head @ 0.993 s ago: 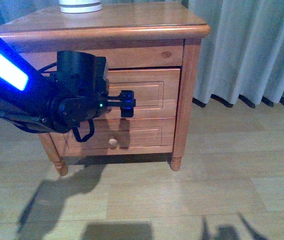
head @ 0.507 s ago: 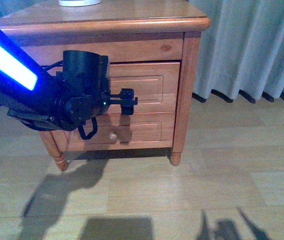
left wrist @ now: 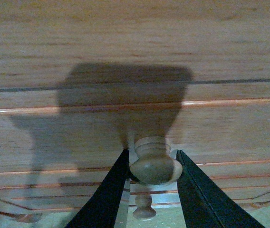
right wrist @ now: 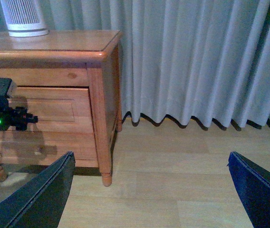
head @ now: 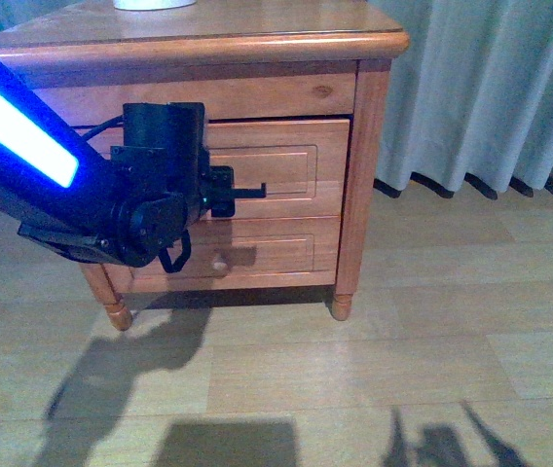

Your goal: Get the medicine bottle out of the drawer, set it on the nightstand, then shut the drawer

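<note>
The bench (head: 208,47) is orange-brown wood under a smooth, glossy varnish that catches light along its rounded top edge. The drawer (head: 286,170), its turned knob (left wrist: 155,166) and the lower drawer (head: 267,255) show the same grained wood with a softer, satin sheen. The jaws of the left gripper (left wrist: 152,154) and the arm housing (head: 155,185) look like matt black plastic, the ribbed device (right wrist: 24,19) is white plastic, the curtain (right wrist: 197,61) is pale matt cloth in soft folds, and the floor (head: 403,341) is pale wood-look planking with a dull finish.
</note>
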You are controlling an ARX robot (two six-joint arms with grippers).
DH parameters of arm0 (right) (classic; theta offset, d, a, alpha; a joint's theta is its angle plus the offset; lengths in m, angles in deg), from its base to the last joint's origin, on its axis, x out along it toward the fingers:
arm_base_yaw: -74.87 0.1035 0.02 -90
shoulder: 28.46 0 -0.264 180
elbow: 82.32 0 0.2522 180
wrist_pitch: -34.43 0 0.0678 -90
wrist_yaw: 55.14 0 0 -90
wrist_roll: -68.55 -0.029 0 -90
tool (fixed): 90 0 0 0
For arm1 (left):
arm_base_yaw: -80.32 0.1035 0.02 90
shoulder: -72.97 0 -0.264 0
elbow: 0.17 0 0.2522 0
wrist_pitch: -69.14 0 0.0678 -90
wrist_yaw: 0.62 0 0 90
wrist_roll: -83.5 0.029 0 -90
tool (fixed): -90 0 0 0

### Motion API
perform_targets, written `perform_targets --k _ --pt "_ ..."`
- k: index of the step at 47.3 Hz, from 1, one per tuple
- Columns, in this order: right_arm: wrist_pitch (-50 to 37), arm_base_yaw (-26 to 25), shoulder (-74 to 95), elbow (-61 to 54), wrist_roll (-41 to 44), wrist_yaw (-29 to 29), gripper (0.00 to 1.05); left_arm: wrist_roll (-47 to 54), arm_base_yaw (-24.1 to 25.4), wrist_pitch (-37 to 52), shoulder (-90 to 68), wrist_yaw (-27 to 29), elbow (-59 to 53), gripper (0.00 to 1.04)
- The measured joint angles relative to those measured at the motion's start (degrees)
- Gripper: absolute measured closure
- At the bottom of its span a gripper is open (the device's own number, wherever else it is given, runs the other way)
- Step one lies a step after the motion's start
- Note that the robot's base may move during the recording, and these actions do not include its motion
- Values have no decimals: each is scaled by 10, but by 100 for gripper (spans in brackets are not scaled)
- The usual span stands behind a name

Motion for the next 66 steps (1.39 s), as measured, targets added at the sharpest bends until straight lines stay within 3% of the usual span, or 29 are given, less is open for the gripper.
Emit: perform_targets --k 11,40,54,61,66 --pt "0 0 0 0 0 0 7 -2 -5 40 24 5 -60 79" --pt "0 0 0 0 0 0 7 -55 -59 229 212 12 -491 79" --pt "0 0 0 0 0 0 7 -122 -122 257 299 27 -638 31" --pt "0 0 0 0 0 0 7 -123 -106 221 385 -1 -667 6" --pt "0 0 0 0 0 0 7 -115 -82 169 466 -34 -676 7"
